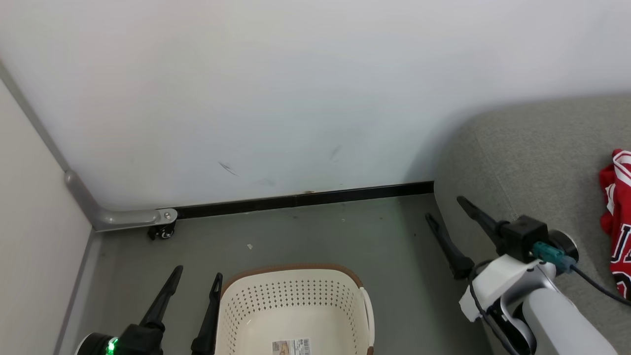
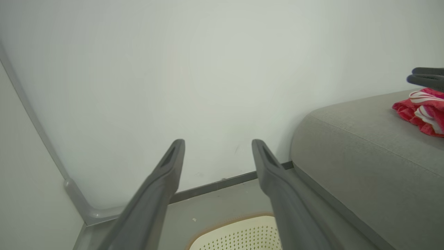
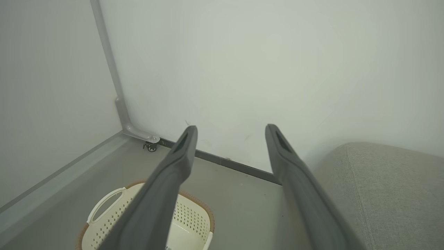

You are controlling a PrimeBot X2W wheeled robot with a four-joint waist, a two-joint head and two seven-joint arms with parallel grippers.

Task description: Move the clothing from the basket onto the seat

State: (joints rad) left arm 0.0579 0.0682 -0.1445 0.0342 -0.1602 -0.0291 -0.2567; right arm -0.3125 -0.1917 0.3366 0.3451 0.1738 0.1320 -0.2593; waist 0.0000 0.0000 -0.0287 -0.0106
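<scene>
The cream basket (image 1: 291,305) with a brown rim stands on the floor at the bottom centre, with nothing but a paper label on its bottom; it also shows as the basket (image 2: 239,234) and the basket (image 3: 114,215). Red clothing (image 1: 616,222) with white trim lies on the grey seat (image 1: 532,158) at the right edge, seen too as the clothing (image 2: 421,111) on the seat (image 2: 364,149). My left gripper (image 1: 199,273) stands open just left of the basket, nothing in it. My right gripper (image 1: 446,207) hangs open by the seat's left edge, nothing in it.
A white wall (image 1: 296,98) with a black skirting strip (image 1: 305,198) closes the back. A grey bracket with a small castor (image 1: 162,229) sits in the left corner where a side panel (image 1: 29,236) meets the wall. Grey floor (image 1: 345,236) lies between basket and seat.
</scene>
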